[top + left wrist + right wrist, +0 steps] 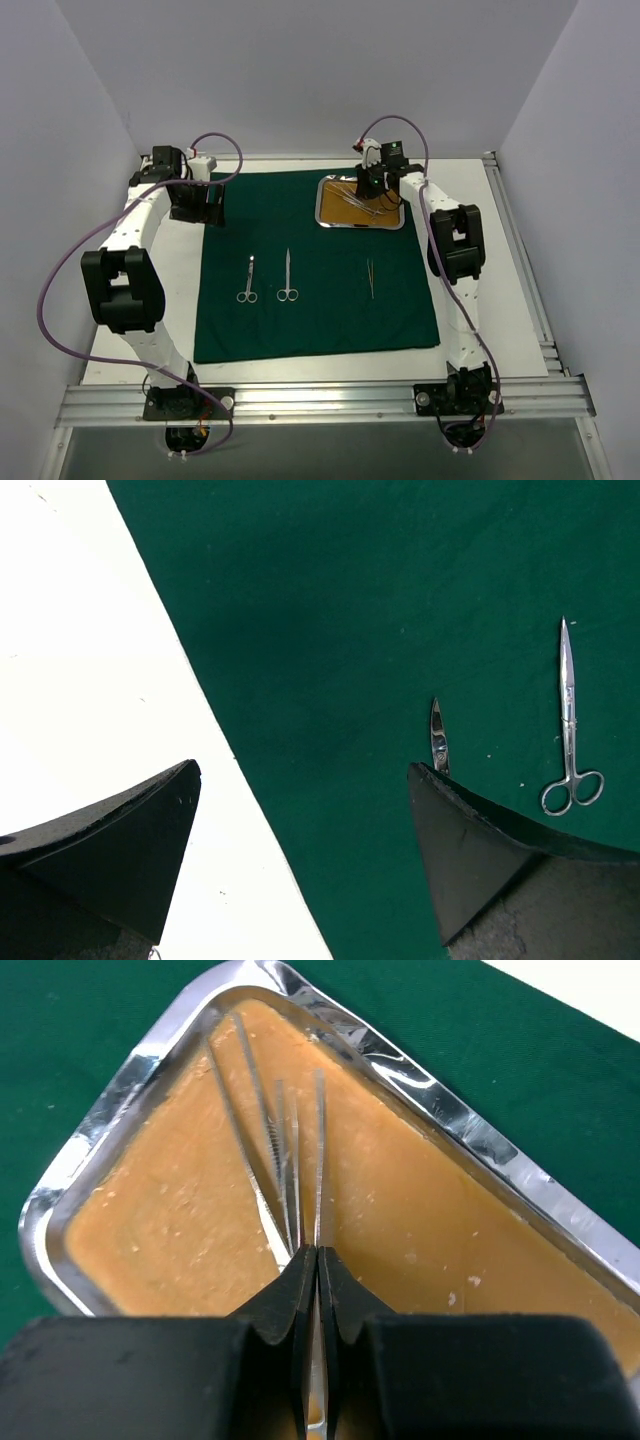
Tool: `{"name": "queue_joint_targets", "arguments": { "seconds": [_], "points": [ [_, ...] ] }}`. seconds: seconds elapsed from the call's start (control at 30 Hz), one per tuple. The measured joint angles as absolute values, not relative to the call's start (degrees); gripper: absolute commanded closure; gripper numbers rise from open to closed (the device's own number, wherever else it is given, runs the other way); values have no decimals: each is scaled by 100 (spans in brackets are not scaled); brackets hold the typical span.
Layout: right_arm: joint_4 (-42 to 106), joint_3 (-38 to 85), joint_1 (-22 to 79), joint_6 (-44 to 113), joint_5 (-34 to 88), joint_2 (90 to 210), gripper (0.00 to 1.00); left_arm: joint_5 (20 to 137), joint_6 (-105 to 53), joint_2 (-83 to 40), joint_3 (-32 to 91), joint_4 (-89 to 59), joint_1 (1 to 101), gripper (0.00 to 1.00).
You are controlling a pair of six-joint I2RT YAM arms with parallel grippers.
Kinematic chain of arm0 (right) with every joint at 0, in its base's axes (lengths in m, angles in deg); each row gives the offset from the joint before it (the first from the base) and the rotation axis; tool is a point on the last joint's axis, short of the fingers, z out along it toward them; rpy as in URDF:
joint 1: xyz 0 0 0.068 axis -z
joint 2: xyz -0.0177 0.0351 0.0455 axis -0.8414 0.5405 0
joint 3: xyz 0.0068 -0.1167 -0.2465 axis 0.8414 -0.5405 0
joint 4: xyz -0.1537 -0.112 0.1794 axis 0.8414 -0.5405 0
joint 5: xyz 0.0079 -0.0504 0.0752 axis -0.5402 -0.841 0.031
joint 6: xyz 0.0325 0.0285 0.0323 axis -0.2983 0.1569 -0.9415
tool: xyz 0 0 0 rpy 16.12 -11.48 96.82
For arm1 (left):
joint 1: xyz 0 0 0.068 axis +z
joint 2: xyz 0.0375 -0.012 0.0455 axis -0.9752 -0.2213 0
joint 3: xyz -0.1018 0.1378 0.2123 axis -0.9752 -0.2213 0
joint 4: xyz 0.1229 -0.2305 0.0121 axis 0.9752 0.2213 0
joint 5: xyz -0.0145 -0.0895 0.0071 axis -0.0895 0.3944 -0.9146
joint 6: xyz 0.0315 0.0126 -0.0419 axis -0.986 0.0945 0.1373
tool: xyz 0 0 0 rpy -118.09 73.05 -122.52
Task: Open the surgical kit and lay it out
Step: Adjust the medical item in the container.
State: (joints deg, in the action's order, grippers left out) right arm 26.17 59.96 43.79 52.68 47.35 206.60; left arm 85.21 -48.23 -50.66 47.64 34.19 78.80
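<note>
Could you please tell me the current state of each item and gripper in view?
Drape: spread flat
Tray: uncovered, instruments inside
Left ring-handled instrument: closed, on drape
Right ring-handled instrument: closed, on drape
Tweezers: lying on drape
Left gripper: open, empty
Right gripper: shut on tray instrument

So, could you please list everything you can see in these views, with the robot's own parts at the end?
drape: one, dark green, spread flat on the table
table: one, white, under the drape
tray: one, steel, on the drape's far right part
liner: one, tan, inside the tray
tray instruments: at least three, silver, overlapping on the liner
ring-handled instruments: two, silver, side by side on the drape
tweezers: one, silver, on the drape, right of those
left end effector: one, black, open above the drape's left edge
right end effector: one, black, shut on one of the tray instruments
</note>
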Motion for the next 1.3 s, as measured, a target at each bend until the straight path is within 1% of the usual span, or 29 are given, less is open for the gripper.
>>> {"name": "queue_joint_targets", "arguments": {
  "seconds": [0.43, 0.53, 0.67, 0.7, 0.8, 1.03, 1.17, 1.3],
  "points": [
    [2553, 5852, 4291, 5244, 4444, 20400, 100, 8560, -4823, -5066, 4764, 3471, 7880, 6],
    [2497, 5810, 4254, 5244, 4333, 20400, 92, 8565, -4823, -5066, 4764, 3478, 7880, 6],
    [2418, 5690, 4180, 5305, 4035, 20330, 88, 8576, -4823, -5066, 4764, 3482, 7880, 6],
    [2400, 5579, 4154, 5314, 3950, 20258, 85, 8582, -4823, -5066, 4764, 3484, 7880, 6],
    [2272, 5292, 4101, 5353, 3703, 20046, 80, 8589, -4823, -5066, 4764, 3497, 7880, 6],
    [1815, 5395, 4047, 5445, 3454, 20013, 79, 8613, -4823, -5066, 4764, 3504, 7880, 6],
    [1734, 5507, 4047, 5471, 3399, 20018, 75, 8632, -4825, -5066, 4764, 3504, 7880, 6],
    [1681, 5561, 4047, 5500, 3340, 20055, 74, 8652, -4829, -5066, 4764, 3506, 7880, 6]
  ]
}}
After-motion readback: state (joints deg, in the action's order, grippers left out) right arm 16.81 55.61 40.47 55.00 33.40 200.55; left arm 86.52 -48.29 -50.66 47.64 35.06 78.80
